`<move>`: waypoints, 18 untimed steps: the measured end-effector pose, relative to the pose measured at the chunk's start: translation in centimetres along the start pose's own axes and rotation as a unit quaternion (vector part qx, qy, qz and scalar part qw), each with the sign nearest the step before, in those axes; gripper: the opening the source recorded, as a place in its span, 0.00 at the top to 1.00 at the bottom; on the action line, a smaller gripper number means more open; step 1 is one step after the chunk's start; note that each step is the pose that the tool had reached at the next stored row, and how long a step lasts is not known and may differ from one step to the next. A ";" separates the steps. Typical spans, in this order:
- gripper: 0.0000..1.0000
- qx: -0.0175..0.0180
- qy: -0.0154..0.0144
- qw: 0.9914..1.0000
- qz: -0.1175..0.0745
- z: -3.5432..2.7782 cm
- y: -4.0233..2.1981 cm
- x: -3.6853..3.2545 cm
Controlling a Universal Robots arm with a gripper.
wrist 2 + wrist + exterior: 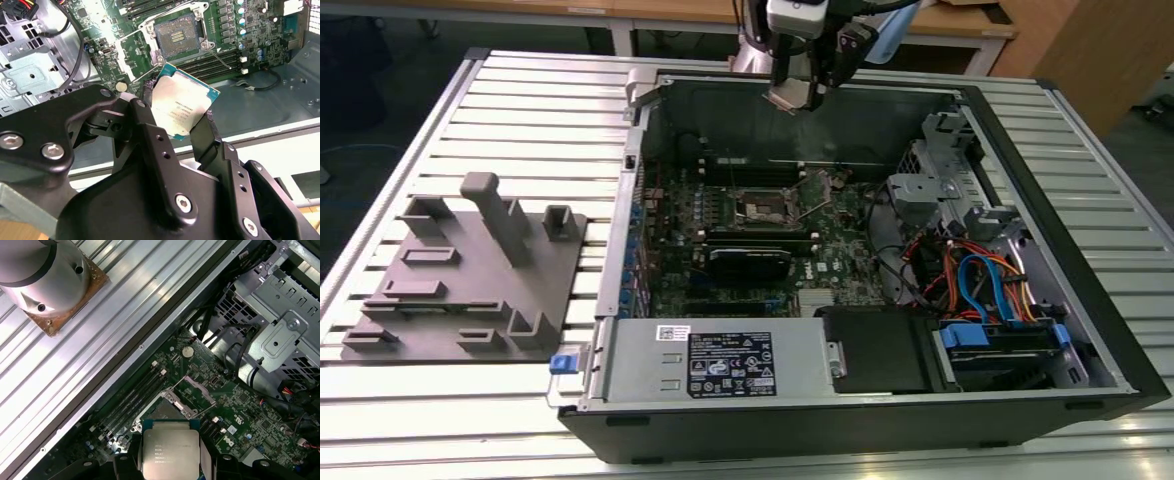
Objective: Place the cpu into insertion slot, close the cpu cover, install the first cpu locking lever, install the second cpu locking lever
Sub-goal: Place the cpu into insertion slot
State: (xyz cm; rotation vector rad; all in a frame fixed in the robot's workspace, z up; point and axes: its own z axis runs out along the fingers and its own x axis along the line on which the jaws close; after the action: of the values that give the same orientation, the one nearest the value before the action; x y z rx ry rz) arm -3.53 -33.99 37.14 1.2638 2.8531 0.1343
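Gripper (797,97), jaws clamped on cpu (184,102) by its edges, hung over far wall of case (854,432); slot (177,35) lay uncovered below, well apart, toward mid-board.

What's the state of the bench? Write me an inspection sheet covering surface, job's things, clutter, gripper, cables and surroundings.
Surface: slatted metal table carrying an open computer case lying on its side.
Job's things: cpu off the board, in the air over the case's far edge. Insertion slot uncovered and empty. Cpu cover appears swung open beside the slot.
Clutter: grey fixture block with upright posts, on the table at the exterior view's left.
Gripper: gripper shut on the cpu's edges.
Cables: orange, blue and black cables bundled inside the case at the exterior view's right.
Surroundings: wooden benches behind the table.
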 end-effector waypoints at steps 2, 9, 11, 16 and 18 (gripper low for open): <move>0.46 0.000 0.000 1.000 0.000 0.00 0.00 0.00; 0.46 0.000 0.000 1.000 0.000 0.00 0.00 0.00; 0.46 0.000 0.000 1.000 0.000 0.00 0.00 0.00; 0.46 0.001 -0.004 1.000 0.027 0.04 0.00 0.00; 0.46 0.001 -0.005 0.999 0.044 0.07 -0.01 0.00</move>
State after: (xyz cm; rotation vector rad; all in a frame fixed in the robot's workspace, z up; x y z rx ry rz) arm -3.53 -33.99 37.07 1.3877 2.7891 0.1266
